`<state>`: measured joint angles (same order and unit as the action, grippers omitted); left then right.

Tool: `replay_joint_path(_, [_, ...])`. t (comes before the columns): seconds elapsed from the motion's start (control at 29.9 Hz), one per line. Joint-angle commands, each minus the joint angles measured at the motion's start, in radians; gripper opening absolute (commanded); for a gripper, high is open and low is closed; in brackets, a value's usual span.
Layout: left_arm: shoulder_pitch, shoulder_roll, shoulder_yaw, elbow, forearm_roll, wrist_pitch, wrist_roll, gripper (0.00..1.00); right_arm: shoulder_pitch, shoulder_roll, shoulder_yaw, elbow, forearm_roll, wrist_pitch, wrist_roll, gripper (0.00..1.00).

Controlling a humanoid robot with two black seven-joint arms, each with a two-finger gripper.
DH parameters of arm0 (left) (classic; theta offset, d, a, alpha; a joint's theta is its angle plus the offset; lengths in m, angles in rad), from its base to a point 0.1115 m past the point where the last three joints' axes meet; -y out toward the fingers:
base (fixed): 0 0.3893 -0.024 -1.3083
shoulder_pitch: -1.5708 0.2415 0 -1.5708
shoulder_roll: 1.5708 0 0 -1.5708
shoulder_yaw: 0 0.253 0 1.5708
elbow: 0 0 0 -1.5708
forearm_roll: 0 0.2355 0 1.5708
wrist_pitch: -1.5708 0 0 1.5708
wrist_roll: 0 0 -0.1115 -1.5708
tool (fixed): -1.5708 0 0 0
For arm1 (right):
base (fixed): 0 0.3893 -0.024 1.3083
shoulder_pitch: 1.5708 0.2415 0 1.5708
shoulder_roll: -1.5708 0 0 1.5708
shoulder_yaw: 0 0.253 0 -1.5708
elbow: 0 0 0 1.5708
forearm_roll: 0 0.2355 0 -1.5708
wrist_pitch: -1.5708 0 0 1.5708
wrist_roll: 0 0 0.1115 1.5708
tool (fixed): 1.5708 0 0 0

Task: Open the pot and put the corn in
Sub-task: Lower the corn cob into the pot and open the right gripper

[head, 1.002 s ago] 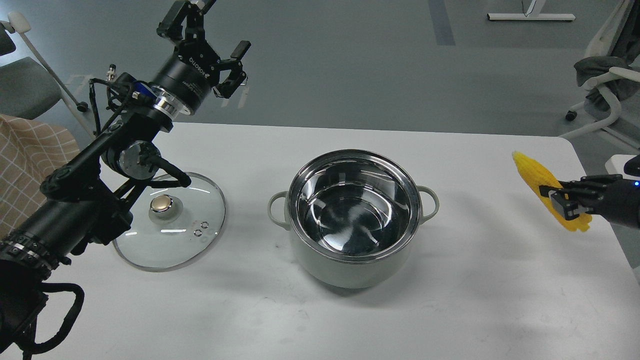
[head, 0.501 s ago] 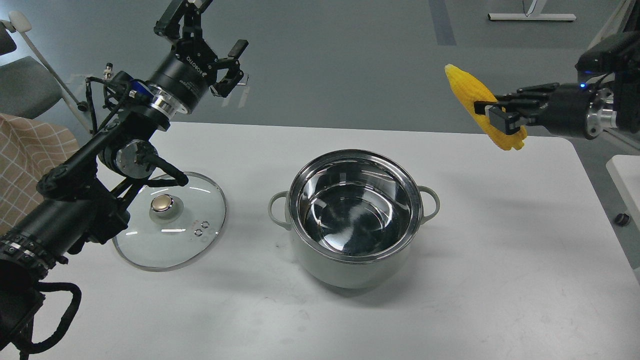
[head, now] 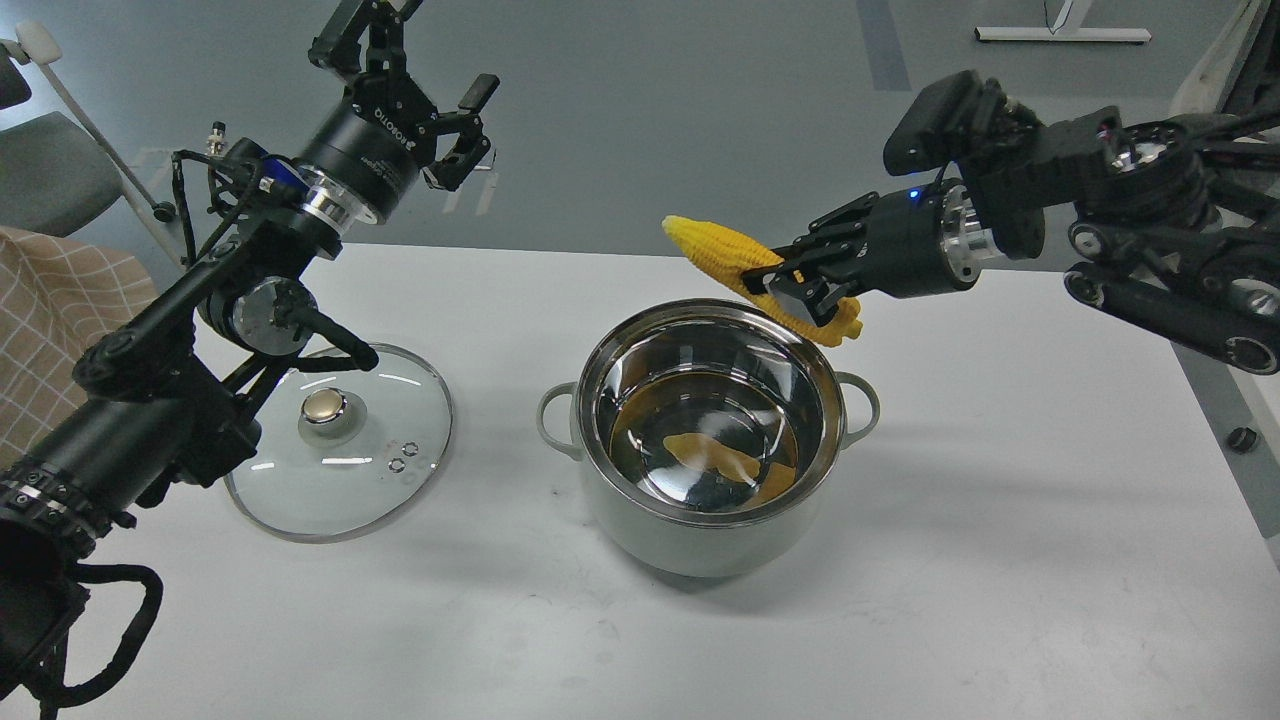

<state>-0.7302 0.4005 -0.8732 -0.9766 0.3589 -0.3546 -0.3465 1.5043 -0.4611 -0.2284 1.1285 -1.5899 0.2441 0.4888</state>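
Observation:
The pale grey-green pot (head: pixel 700 535) stands open in the middle of the white table, its shiny steel inside showing a yellow reflection. My right gripper (head: pixel 790 283) is shut on the yellow corn (head: pixel 722 256) and holds it in the air above the pot's far rim, the pointed tip to the left. The clear glass lid (head: pixel 345 445) with a gold knob lies flat on the table left of the pot. My left gripper (head: pixel 415 50) is open and empty, raised high above the table's far left edge.
The white table (head: pixel 1000 560) ends at the right, with a small black object (head: pixel 1241 438) on the floor past it. A chair with checked cloth (head: pixel 60 320) stands at the left. My left arm reaches over the lid.
My right gripper has carried the corn from the table's right edge, up and leftward, to above the pot's far rim. The left arm has barely moved.

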Motion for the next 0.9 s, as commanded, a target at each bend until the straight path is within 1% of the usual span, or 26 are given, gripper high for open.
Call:
replay_joint_path(0.0, [0.003, 0.007, -0.001, -0.005, 0.000, 0.000, 0.000, 0.97, 0.001, 0.062, -0.026, 0.002, 0.007, -0.002, 0.000, 0.08])
replay_joint_path(0.03, [0.003, 0.012, -0.001, -0.010, 0.000, 0.002, 0.000, 0.97, 0.001, 0.084, -0.046, -0.002, 0.007, -0.002, 0.000, 0.08])
replay_joint_path(0.1, [0.005, 0.017, -0.001, -0.020, 0.000, 0.002, 0.000, 0.97, -0.003, 0.098, -0.055, -0.007, 0.008, -0.003, 0.000, 0.08])
replay_joint_path(0.13, [0.011, 0.023, -0.001, -0.030, 0.000, 0.003, 0.001, 0.97, -0.007, 0.107, -0.060, -0.010, 0.008, -0.003, 0.000, 0.10])
replay_joint_path(0.23, [0.028, 0.031, -0.016, -0.039, 0.000, 0.011, 0.003, 0.97, -0.019, 0.121, -0.068, -0.012, 0.008, -0.003, 0.000, 0.10])
replay_joint_path(0.63, [0.035, 0.027, -0.018, -0.040, 0.002, 0.011, 0.003, 0.97, -0.076, 0.142, -0.080, -0.027, 0.008, -0.003, 0.000, 0.14])
replay_joint_path(0.67, [0.035, 0.026, -0.018, -0.040, 0.002, 0.011, 0.003, 0.97, -0.084, 0.153, -0.080, -0.036, 0.008, -0.006, 0.000, 0.17])
replay_joint_path(0.77, [0.035, 0.027, -0.018, -0.040, 0.002, 0.011, 0.003, 0.97, -0.101, 0.174, -0.080, -0.065, 0.008, -0.011, 0.000, 0.18])
replay_joint_path(0.83, [0.041, 0.029, -0.018, -0.040, 0.002, 0.011, 0.003, 0.97, -0.105, 0.183, -0.080, -0.075, 0.008, -0.014, 0.000, 0.24])
replay_joint_path(0.87, [0.041, 0.029, -0.018, -0.040, 0.002, 0.011, 0.003, 0.97, -0.107, 0.188, -0.080, -0.076, 0.008, -0.012, 0.000, 0.29])
